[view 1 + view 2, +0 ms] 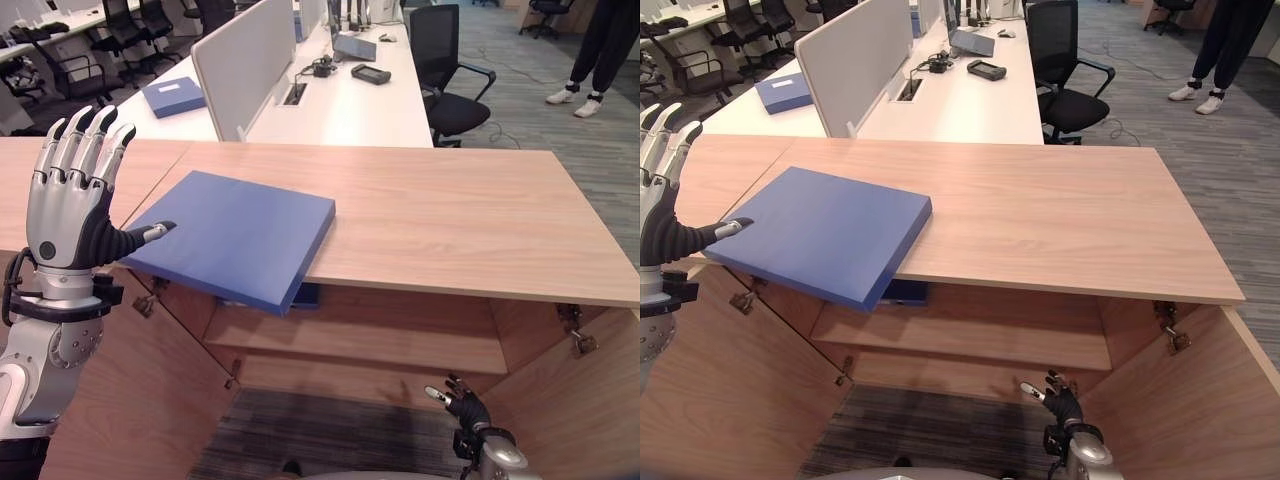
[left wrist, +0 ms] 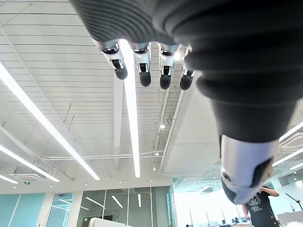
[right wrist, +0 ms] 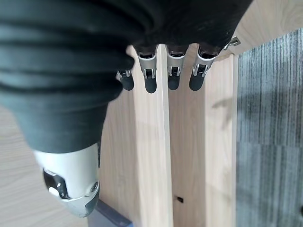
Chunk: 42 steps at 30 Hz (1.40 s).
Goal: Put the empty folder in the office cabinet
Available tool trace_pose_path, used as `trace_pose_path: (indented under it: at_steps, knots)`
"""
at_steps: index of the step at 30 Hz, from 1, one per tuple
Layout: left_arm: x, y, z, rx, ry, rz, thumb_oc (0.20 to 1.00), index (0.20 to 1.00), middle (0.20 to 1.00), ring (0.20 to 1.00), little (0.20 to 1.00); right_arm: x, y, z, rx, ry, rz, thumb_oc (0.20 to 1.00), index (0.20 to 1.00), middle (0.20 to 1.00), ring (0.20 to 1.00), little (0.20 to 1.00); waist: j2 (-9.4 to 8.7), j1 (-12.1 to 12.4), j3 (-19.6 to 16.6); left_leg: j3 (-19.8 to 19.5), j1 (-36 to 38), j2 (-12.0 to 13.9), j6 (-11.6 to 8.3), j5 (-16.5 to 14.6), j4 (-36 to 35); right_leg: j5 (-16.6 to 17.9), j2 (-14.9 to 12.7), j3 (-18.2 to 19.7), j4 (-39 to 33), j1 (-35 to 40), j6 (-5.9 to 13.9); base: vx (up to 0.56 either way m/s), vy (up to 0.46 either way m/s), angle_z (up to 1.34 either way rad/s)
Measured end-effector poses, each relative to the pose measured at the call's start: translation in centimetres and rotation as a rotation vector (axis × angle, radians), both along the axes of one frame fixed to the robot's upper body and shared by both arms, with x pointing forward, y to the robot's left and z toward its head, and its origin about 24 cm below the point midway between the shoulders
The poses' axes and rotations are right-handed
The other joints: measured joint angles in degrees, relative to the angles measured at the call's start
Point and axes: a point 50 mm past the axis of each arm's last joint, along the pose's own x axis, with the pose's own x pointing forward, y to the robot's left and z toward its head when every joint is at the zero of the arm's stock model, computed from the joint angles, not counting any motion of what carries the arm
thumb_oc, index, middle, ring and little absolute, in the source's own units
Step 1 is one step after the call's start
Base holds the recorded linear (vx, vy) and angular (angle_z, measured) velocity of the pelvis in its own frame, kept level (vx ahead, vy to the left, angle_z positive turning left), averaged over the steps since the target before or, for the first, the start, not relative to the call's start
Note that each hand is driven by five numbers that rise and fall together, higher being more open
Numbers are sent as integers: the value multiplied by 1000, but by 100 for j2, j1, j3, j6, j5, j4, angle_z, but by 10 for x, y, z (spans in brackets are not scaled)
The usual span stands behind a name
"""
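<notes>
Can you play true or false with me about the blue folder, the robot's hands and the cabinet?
1. The blue folder lies on the cabinet top, sticking out over the front edge. True.
2. The left hand has its fingers curled tight round the folder. False: its fingers are straight and raised, with the thumb tip at the folder's edge.
3. The cabinet doors are open. True.
4. The right hand is lifting the folder. False: it is low down, in front of the open cabinet.
5. A black office chair stands by the white desk. True.
</notes>
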Motion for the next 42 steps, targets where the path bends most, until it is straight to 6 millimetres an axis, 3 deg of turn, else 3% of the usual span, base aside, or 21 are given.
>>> trace_pose_path:
  at_steps: [10,18,28,42]
  knots:
    - [-4,5,-6,-33,22,14,1000,1000,1000,1000,1000,0,0,0,-1,1,0,1000,1000,1000,1000,1000,30,19,-54,-18,-29,1,0,0,0,19,3,-21,1,-12,-31,0,0,0]
    - [-17,12,-36,-55,209,30,1000,1000,1000,1000,1000,-9,-3,-6,-20,47,0,1000,1000,1000,1000,1000,48,83,-156,-72,-88,2,0,0,0,-4,3,-85,1,-31,-8,-1,0,3]
    - [-20,11,-52,-213,256,14,1000,1000,1000,1000,1000,-11,-4,-9,-21,68,-5,1000,1000,1000,1000,1000,75,191,-154,-104,-106,2,1,0,0,-10,4,-117,1,-28,-14,-5,2,2]
    - [-19,8,-58,-187,335,-2,1000,1000,1000,1000,1000,-11,-4,-9,-25,67,-6,1000,1000,1000,1000,1000,98,167,-3,-137,-115,2,1,0,0,-18,5,-132,0,-31,-21,0,0,0]
